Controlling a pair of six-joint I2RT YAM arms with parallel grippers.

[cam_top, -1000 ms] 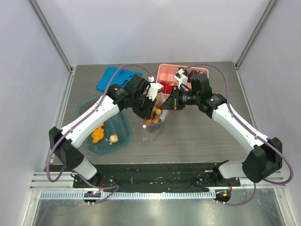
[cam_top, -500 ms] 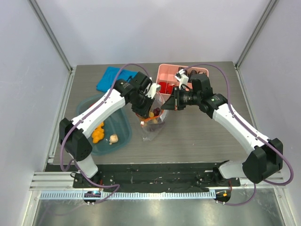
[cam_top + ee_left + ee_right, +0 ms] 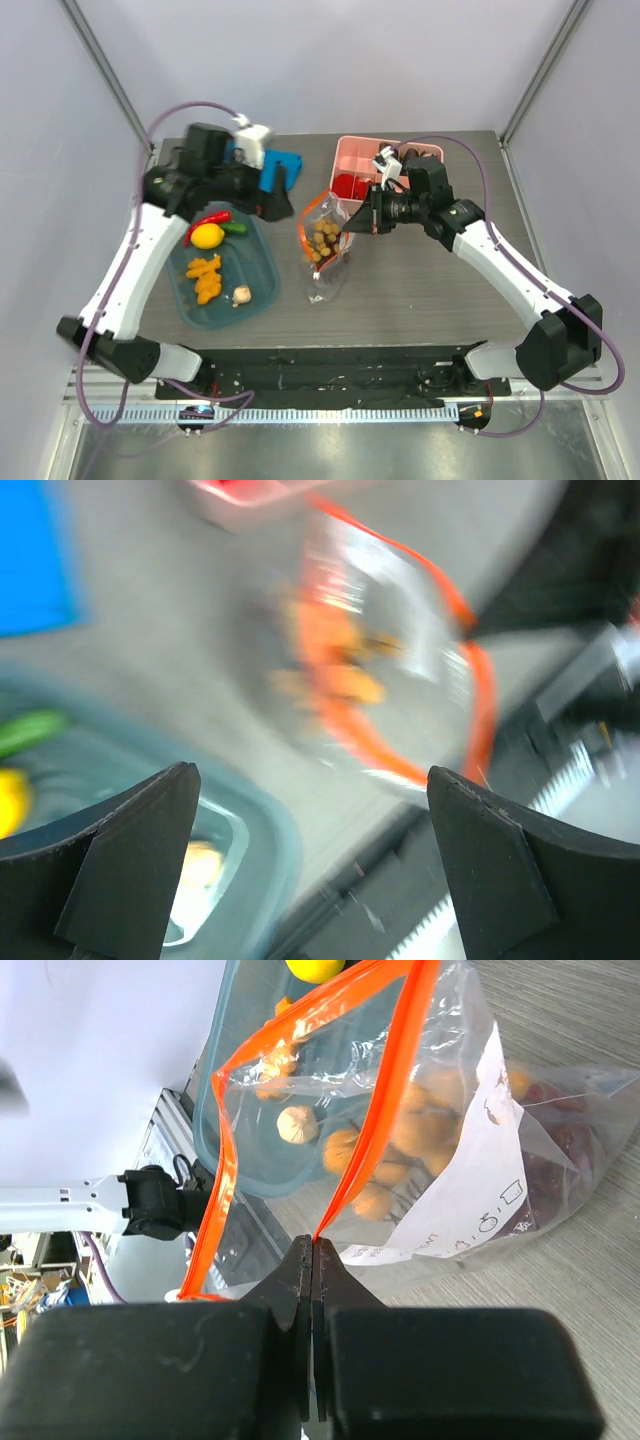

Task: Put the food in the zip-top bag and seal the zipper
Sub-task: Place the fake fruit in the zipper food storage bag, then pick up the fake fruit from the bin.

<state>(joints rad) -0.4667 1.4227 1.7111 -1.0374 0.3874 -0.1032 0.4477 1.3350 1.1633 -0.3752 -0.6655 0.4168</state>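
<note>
My right gripper pinches the red-orange zipper strip of the clear floppy bag just right of the teal translucent tub, while my left gripper gapes empty near that tub's far edge.

Table: teal tub, zip-top bag, pink box, blue cloth.

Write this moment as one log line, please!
left gripper: open, empty | right gripper: shut on zipper | zip-top bag: mouth open, some food inside | tub: more food waiting
</note>
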